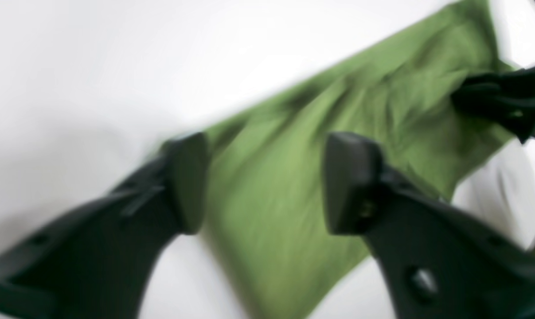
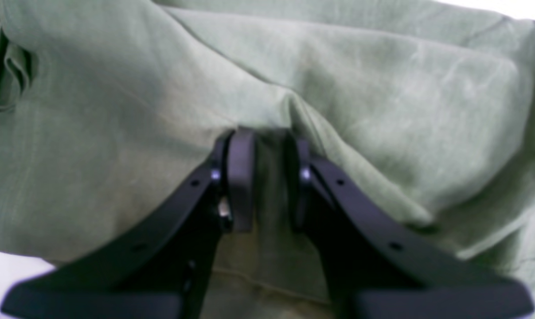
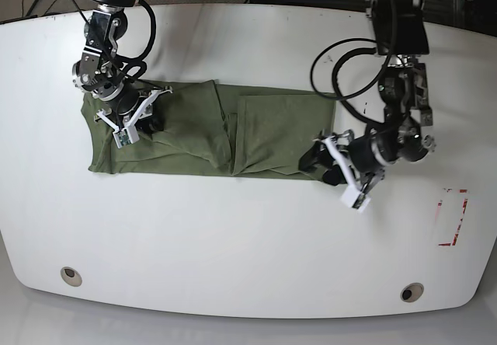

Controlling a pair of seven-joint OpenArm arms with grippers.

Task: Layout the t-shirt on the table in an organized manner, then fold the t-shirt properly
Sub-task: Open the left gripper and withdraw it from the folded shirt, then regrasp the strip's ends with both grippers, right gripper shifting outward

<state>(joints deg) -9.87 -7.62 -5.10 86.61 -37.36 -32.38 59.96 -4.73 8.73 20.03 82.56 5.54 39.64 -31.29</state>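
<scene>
Black arms (image 3: 396, 73), looped cables, matte black fingers (image 1: 351, 181).

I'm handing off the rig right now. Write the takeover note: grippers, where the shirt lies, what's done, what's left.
Left gripper: open, empty, over the shirt's near end.
Right gripper: shut on a pinch of t-shirt fabric at the far end.
T-shirt: flat on the table, a long band with both long sides already turned in, some wrinkles in the middle.
Done: layout and the lengthwise folds.
Left: fold the band across its length into a compact stack, probably by carrying one end over the other, then release.
</scene>
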